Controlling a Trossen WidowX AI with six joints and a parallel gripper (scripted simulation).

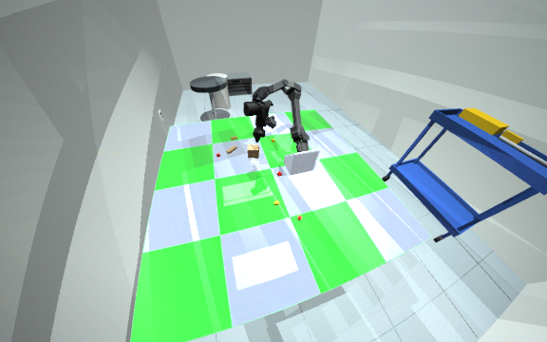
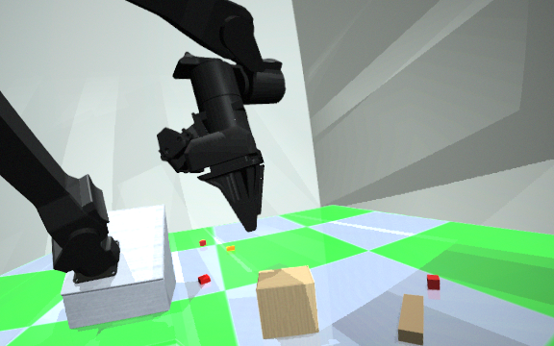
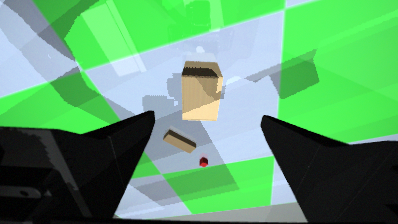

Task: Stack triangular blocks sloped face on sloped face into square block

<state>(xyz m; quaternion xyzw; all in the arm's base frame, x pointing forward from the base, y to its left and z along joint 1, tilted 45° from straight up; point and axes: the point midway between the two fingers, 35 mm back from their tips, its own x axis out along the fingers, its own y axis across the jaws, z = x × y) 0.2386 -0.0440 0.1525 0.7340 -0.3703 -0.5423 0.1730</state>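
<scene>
The two triangular blocks sit together on the checkered table as one square-looking wooden block. Its top looks level in the exterior view, and no gap shows between the halves; the seam cannot be made out. My gripper is wide open and empty. It hangs above the block and clear of it. In the wrist view the fingertips stand far apart, to the left and right of the block, with nothing between them held.
A small wooden bar and a red cube lie near the block. Another red piece lies near the arm's pale base box. Several small pieces lie farther off.
</scene>
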